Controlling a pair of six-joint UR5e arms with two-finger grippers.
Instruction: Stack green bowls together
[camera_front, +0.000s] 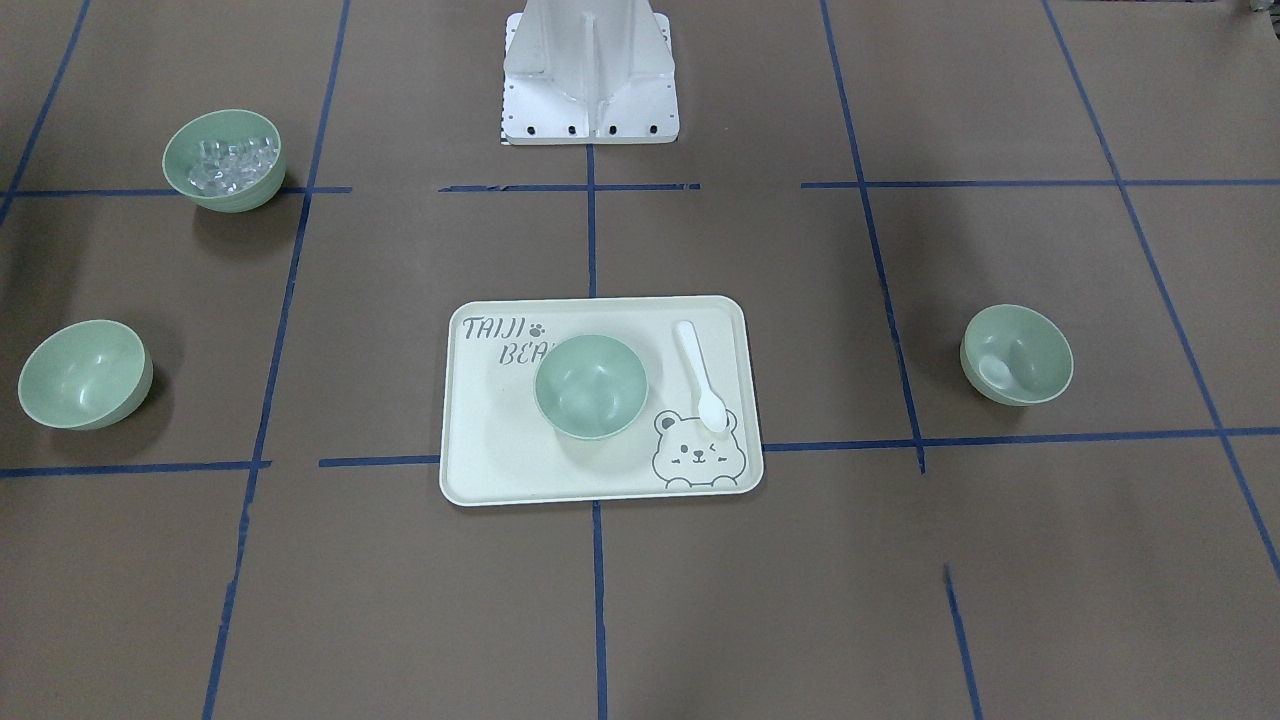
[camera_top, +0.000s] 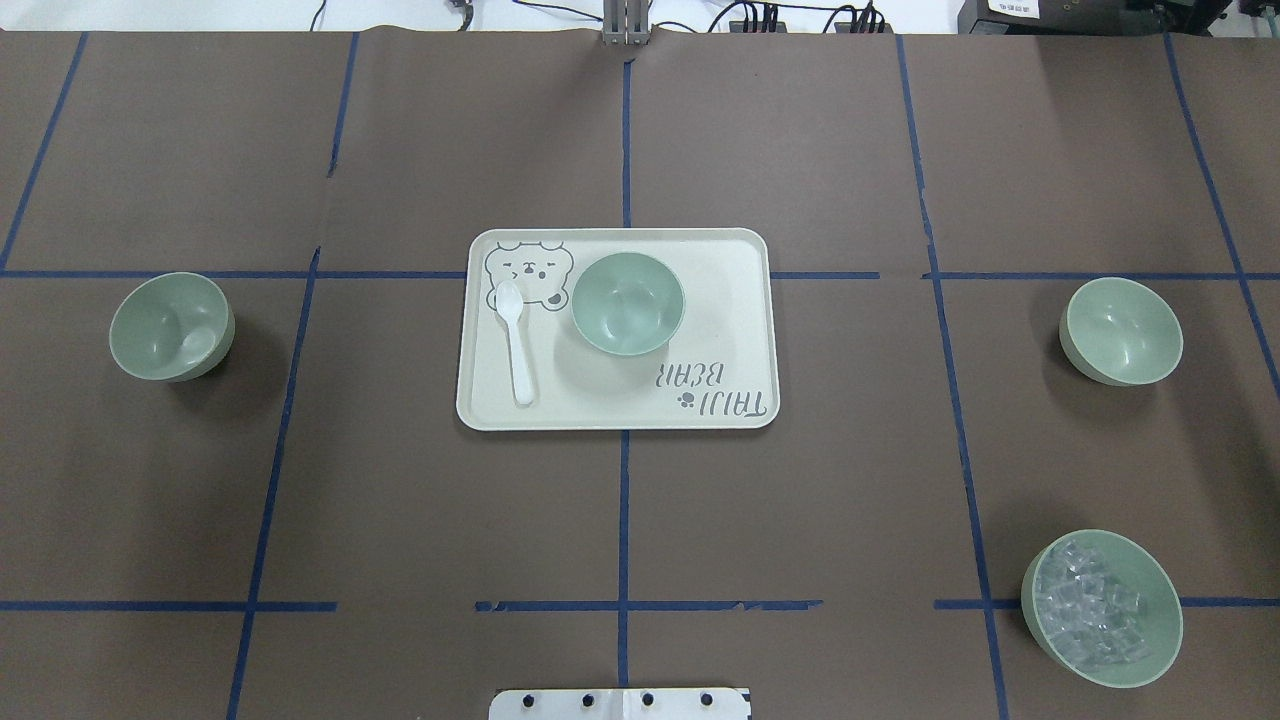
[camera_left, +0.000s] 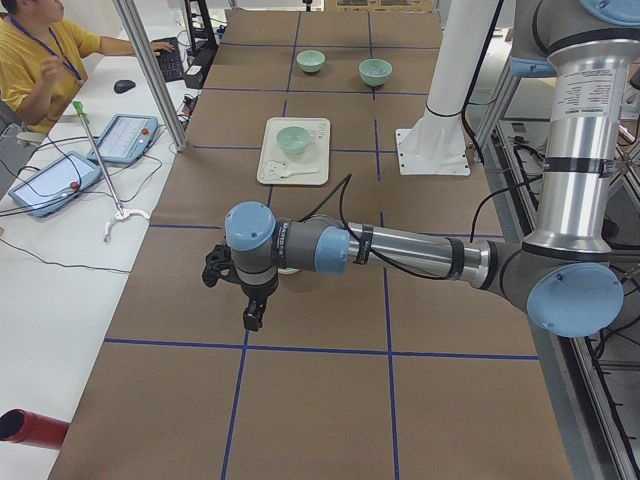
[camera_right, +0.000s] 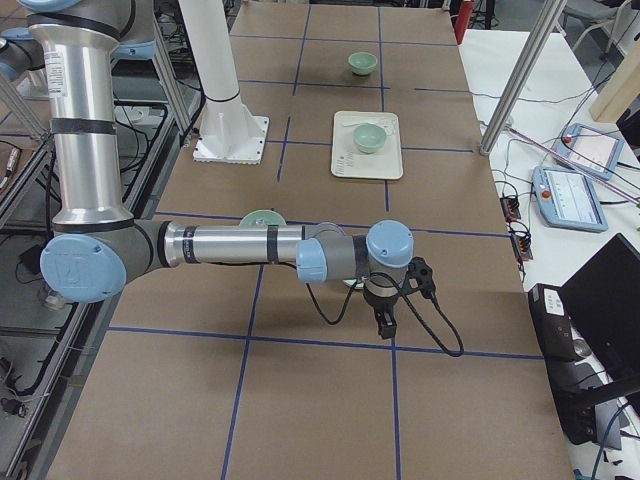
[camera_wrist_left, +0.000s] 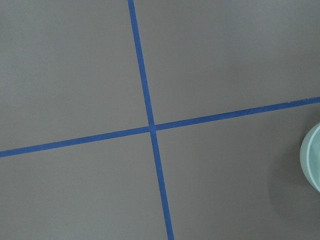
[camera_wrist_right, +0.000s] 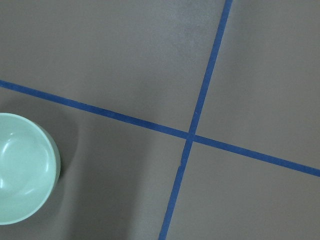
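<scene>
Three plain green bowls stand upright and apart. One (camera_top: 628, 302) sits on the cream tray (camera_top: 700, 400) in the middle. One (camera_top: 172, 327) stands at the table's left, and its rim shows in the left wrist view (camera_wrist_left: 312, 157). One (camera_top: 1122, 331) stands at the right and shows in the right wrist view (camera_wrist_right: 22, 167). My left gripper (camera_left: 253, 320) hangs above the table near the left bowl. My right gripper (camera_right: 385, 326) hangs near the right bowl. Both show only in the side views, so I cannot tell whether they are open or shut.
A like green bowl with clear ice-like cubes (camera_top: 1102, 608) stands at the near right. A white spoon (camera_top: 517, 340) lies on the tray beside the middle bowl. The robot's base plate (camera_top: 620, 703) is at the near edge. Blue tape lines cross the brown table cover.
</scene>
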